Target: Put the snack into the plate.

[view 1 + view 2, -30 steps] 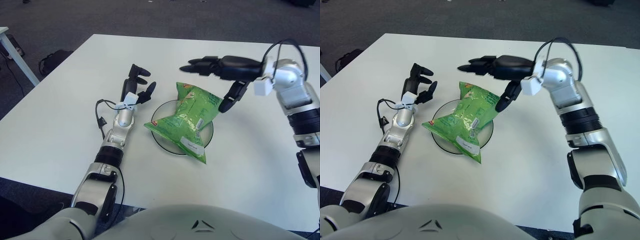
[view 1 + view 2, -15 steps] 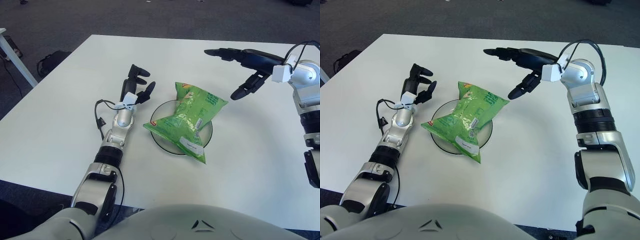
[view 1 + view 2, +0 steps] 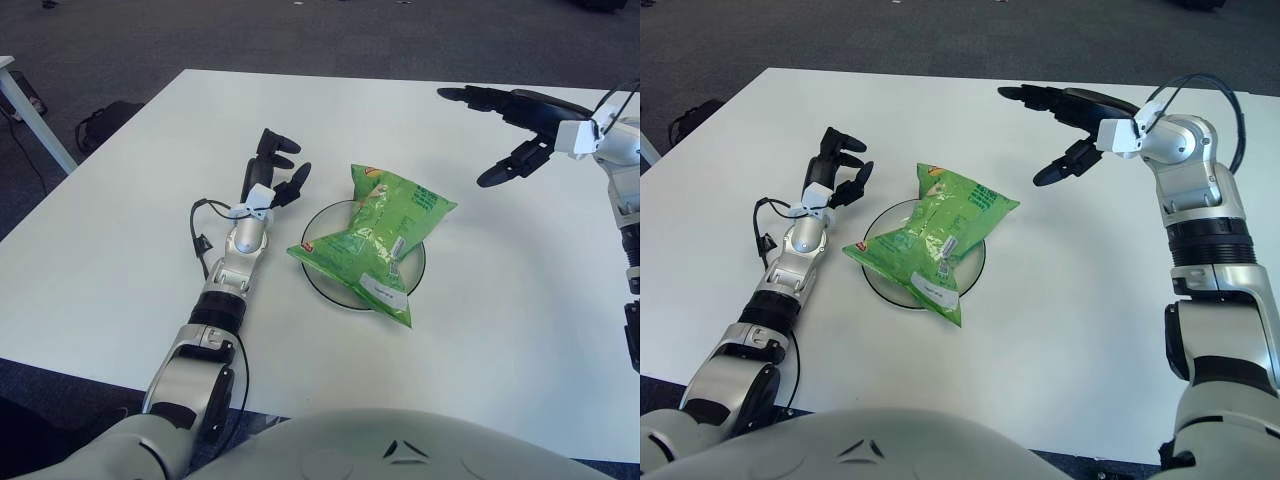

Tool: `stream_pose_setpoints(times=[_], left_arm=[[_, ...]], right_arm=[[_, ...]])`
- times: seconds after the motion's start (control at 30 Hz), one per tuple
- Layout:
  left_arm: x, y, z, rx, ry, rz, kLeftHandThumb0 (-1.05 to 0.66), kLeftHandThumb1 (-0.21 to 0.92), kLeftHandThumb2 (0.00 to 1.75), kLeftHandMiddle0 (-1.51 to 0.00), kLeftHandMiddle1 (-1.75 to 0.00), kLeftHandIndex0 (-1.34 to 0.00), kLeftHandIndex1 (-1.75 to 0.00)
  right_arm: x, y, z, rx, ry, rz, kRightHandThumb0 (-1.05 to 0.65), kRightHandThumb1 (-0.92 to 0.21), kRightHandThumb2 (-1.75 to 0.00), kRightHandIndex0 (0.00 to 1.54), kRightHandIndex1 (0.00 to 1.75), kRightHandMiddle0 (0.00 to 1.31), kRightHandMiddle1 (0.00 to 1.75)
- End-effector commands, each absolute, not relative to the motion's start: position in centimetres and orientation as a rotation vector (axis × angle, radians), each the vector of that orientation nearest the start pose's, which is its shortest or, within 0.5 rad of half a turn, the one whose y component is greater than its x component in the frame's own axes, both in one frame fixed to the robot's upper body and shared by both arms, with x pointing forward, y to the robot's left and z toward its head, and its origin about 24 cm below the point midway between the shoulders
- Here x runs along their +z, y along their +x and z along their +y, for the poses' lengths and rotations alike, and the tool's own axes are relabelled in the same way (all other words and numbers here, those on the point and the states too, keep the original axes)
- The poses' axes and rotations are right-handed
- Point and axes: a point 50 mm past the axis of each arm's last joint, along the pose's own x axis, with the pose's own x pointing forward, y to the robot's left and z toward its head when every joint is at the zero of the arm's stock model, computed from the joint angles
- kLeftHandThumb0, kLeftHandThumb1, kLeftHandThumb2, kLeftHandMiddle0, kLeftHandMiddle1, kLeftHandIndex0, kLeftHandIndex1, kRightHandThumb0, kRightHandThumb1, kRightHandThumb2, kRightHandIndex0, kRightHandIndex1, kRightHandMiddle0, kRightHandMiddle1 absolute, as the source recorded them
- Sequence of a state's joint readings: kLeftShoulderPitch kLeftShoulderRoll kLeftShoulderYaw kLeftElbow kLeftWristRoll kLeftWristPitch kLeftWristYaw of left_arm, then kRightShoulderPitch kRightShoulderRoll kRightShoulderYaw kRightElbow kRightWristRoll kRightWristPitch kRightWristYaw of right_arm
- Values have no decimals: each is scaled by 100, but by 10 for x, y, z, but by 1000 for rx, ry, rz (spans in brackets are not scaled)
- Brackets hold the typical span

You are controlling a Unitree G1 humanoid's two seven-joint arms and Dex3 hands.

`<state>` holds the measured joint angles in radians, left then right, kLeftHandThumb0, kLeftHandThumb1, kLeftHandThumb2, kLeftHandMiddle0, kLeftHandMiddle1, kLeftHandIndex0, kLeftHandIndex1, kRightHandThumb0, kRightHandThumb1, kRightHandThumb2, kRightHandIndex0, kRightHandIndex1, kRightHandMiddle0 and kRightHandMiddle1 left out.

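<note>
White table (image 3: 120,250) on dark carpet; the plate (image 3: 324,283) at its centre is mostly hidden under the snack (image 3: 375,238), only a dark-rimmed arc showing at 9 and 4 o'clock, and small print on the bag's white label is unreadable. Snack bag is bright green, crinkled, lying slantwise across the plate with its lower end hanging past the rim at 5 o'clock. Left hand (image 3: 275,170) shows at 10 o'clock of the plate, fingers loosely spread, empty; right hand (image 3: 1072,118) hangs above the table at 2 o'clock, fingers splayed, empty, forearm cut off in the left eye view.
</note>
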<state>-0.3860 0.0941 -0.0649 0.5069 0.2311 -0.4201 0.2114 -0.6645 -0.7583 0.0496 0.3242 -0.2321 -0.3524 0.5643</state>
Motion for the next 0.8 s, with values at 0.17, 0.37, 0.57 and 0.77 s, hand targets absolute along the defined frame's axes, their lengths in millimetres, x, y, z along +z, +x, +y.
stream_pose_setpoints(times=[0.17, 0.37, 0.57, 0.77], left_arm=[[42, 305, 133, -15, 283, -218, -1, 92, 46, -24, -161, -22, -162], [40, 304, 132, 15, 284, -182, -1, 91, 47, -31, -159, -16, -163], [38, 304, 132, 34, 307, -169, -1, 78, 68, -39, -164, -16, -163], [39, 304, 133, 34, 312, -181, -1, 67, 85, -42, -171, -20, -163]], right_arm=[[194, 339, -232, 204, -735, -299, -87, -59, -55, 16, 28, 0, 69], [171, 344, -231, 8, -288, -248, -5, -54, -87, 24, 140, 0, 142], [159, 342, -229, -103, -131, -220, 13, -65, -88, 34, 169, 7, 170], [133, 336, -238, -182, -15, -161, 1, -59, -97, 44, 167, 19, 174]])
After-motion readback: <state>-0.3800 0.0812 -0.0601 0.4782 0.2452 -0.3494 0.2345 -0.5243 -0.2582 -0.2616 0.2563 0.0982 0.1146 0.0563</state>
